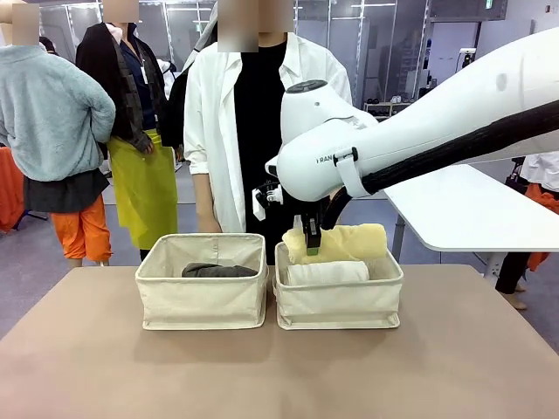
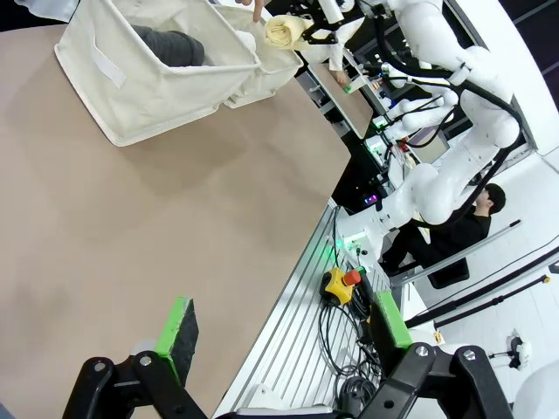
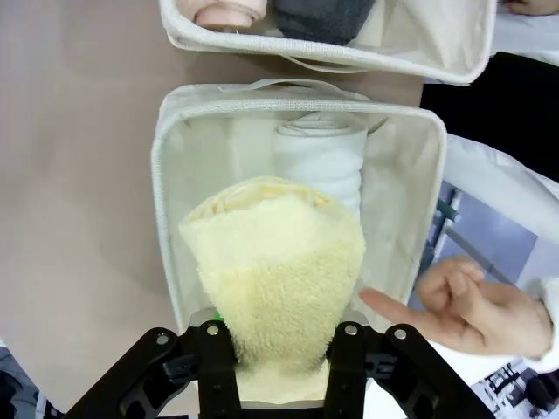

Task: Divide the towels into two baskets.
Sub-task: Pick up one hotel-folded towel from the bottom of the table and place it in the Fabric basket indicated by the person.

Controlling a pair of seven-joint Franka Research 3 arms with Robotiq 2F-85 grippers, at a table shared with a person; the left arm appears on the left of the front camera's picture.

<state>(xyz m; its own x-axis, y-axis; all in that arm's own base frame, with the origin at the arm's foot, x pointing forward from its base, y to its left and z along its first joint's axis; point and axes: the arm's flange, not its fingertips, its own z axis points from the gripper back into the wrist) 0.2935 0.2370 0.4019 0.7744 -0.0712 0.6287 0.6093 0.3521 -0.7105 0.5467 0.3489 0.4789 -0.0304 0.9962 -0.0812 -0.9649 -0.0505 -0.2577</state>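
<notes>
My right gripper (image 1: 312, 239) is shut on one end of the pale yellow towel (image 1: 342, 242), which hangs level just above the right basket (image 1: 339, 307). A white towel (image 1: 328, 272) lies in that basket below it. The left basket (image 1: 201, 301) holds the dark grey towel (image 1: 218, 271). In the right wrist view the yellow towel (image 3: 275, 271) sits between the fingers of my right gripper (image 3: 279, 349) over the white towel (image 3: 321, 161), and a cream-peach towel (image 3: 229, 12) lies beside the grey one (image 3: 323, 17). My left gripper (image 2: 284, 327) is open over bare table.
A person in a white coat stands close behind the baskets, with a hand (image 3: 463, 305) next to the right basket's far wall (image 3: 428, 209). The brown table (image 1: 279, 375) in front of the baskets is bare. Clothed mannequins stand at the back left.
</notes>
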